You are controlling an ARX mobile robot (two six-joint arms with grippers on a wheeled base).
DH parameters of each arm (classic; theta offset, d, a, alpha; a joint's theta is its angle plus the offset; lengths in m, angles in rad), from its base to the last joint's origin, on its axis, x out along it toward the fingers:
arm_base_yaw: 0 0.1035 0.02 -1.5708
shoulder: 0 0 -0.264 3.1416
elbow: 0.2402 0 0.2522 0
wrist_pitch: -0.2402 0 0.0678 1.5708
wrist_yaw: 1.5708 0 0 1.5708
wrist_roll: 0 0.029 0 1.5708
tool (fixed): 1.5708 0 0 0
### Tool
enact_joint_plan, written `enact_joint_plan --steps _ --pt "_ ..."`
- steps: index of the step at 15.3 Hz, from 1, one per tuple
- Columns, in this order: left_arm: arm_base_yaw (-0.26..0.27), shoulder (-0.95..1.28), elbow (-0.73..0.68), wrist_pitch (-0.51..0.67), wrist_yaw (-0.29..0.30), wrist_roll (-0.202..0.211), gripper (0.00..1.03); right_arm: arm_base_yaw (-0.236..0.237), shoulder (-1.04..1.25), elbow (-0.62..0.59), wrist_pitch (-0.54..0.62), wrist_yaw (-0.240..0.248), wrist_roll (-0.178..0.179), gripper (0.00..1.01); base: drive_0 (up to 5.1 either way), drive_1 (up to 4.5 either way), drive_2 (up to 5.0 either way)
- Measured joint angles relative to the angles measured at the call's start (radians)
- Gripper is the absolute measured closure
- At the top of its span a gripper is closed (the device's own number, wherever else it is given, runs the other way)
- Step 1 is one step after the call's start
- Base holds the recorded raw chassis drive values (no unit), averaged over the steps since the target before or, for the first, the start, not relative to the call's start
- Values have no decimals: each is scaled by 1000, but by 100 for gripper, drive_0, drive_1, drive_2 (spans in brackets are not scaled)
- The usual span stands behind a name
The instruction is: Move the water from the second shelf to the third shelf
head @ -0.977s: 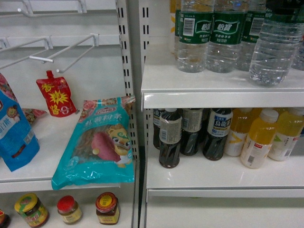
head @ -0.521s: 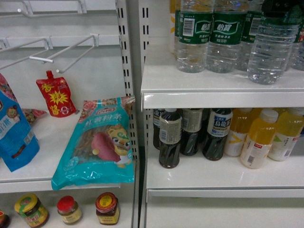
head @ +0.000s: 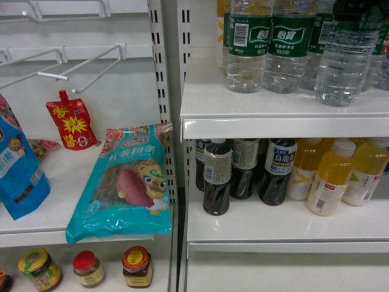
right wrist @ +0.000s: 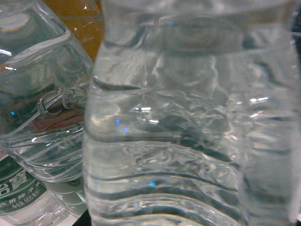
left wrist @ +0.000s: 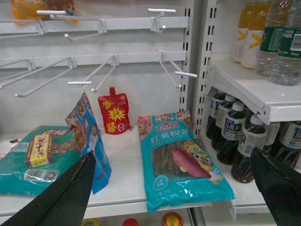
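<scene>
Bottle: water bottle point(head: 342, 67), clear and ribbed, stands out in front of the row of green-labelled water bottles point(head: 273, 45) on the upper white shelf point(head: 279, 115), right side of the head view.
Change: over the last second its base has crept leftward and a little up in the frame, and the dark shape at its top has shifted with it.
Right gripper: not clearly visible; its wrist camera is filled by the bottle's ribbed wall point(right wrist: 188, 141), so it sits hard against the bottle, but whether the jaws pinch it I cannot tell.
Left gripper point(left wrist: 174, 188): fingers spread wide, holding nothing, hanging before the snack shelf well apart from the bottles.
Below: dark drink bottles point(head: 243, 173) and yellow juice bottles point(head: 337, 176) crowd the next shelf down.
Meaning: the bottle appears to be just being set down on the upper shelf; the transfer is nearly done.
</scene>
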Motion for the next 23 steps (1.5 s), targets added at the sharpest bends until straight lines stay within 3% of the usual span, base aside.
enact_joint_plan --steps 2,3,5,6,13,17,19,23 --pt "0 0 0 0 0 0 5 0 1 0 5 -2 0 59 0 0 0" --pt "0 0 0 0 0 0 5 -2 3 1 40 -11 0 30 0 0 0" --pt "0 0 0 0 0 0 5 -2 -2 6 44 -19 6 4 0 0 0" --pt "0 0 0 0 0 0 5 -7 -2 6 44 -24 8 2 0 0 0" --pt "0 0 0 0 0 0 5 -6 -71 -72 49 -33 9 3 0 0 0" --pt "0 0 0 0 0 0 5 3 -160 -176 68 -26 -37 3 0 0 0" --pt "0 0 0 0 0 0 5 14 -279 -318 80 -34 -66 3 0 0 0" --pt "0 0 0 0 0 0 5 -8 -566 -521 51 -74 -58 3 0 0 0"
